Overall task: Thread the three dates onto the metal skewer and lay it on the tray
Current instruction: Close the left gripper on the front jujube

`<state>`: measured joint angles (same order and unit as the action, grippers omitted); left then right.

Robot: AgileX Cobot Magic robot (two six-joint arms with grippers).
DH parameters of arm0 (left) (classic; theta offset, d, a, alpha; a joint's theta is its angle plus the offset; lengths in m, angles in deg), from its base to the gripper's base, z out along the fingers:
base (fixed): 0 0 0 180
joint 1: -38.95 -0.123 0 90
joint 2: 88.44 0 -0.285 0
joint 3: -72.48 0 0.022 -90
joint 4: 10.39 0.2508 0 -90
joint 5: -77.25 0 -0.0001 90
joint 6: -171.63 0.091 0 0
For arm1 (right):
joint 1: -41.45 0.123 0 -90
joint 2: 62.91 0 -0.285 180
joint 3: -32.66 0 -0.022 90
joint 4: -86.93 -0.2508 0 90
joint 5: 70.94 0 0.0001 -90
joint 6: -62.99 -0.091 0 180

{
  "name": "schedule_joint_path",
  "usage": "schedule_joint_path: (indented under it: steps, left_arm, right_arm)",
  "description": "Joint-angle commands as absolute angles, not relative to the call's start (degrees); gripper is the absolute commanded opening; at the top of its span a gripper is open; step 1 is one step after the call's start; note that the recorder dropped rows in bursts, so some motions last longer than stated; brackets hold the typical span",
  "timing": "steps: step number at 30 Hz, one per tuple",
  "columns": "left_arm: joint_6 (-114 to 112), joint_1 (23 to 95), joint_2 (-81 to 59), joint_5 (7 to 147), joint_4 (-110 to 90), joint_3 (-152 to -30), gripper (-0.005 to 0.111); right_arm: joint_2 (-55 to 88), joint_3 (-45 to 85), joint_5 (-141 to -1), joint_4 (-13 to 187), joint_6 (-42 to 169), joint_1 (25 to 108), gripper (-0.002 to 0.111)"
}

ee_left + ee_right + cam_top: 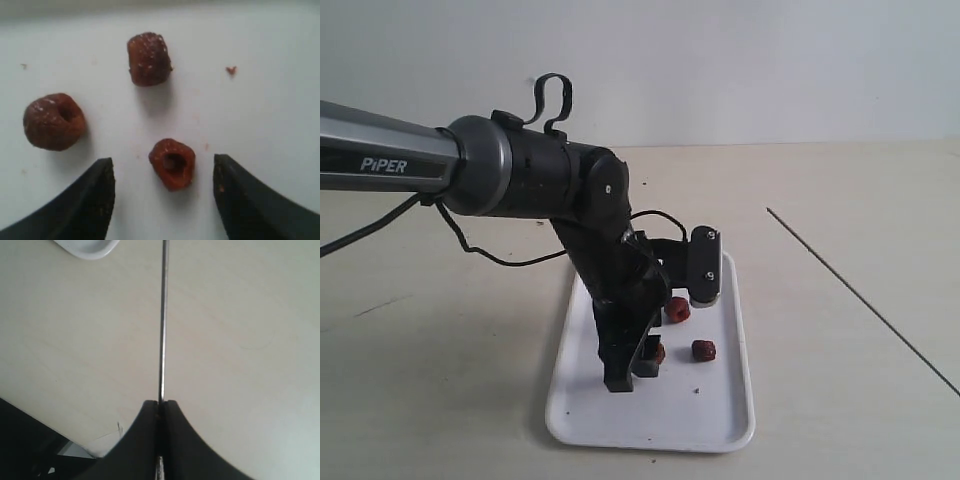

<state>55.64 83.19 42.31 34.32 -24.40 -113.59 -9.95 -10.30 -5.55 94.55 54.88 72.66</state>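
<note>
left gripper (162, 164) wide open around a date (173, 163), right gripper (160, 402) clamped on the metal skewer (162, 315)

the left gripper holds nothing; the date lies between its fingertips, clear of both, on the tray (260, 110). a second date (54, 121) sits beyond one fingertip, a third date (149, 59) straight ahead, bare tray around all. the metal skewer runs straight out from the right gripper over open table (240, 340).

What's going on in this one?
The left gripper is open and low over the white tray, its fingers on either side of one date without touching it. The two other dates lie loose on the tray nearby. The right gripper is shut on the thin metal skewer, holding it above the table beside the tray. No date is threaded yet.
</note>
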Motion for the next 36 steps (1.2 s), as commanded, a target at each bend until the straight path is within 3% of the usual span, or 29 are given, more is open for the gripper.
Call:
schedule_joint_path:
  steps: [1, 19, 26, 32, 36]
  left_arm:
    - [55.9, 84.0, 42.7, 36.1, -24.9, -113.6, 0.058]
    - [55.8, 84.1, 43.8, 33.1, -24.3, -113.6, 0.058]
    - [55.8, 84.1, 43.8, 33.1, -24.3, -113.6, 0.041]
    - [55.8, 84.1, 43.8, 33.0, -24.3, -113.6, 0.05]
    - [55.8, 84.1, 43.8, 33.0, -24.3, -113.6, 0.048]
  right_arm:
    - [-10.4, -10.5, -4.9, 95.0, 55.0, 72.7, 0.0]
    - [-10.4, -10.5, -4.8, 95.0, 55.2, 72.7, 0.0]
    - [-10.4, -10.5, -4.8, 95.0, 55.2, 72.7, 0.0]
    - [-10.4, -10.5, -4.8, 95.0, 55.2, 72.7, 0.0]
    - [-10.4, -10.5, -4.8, 95.0, 55.2, 72.7, 0.0]
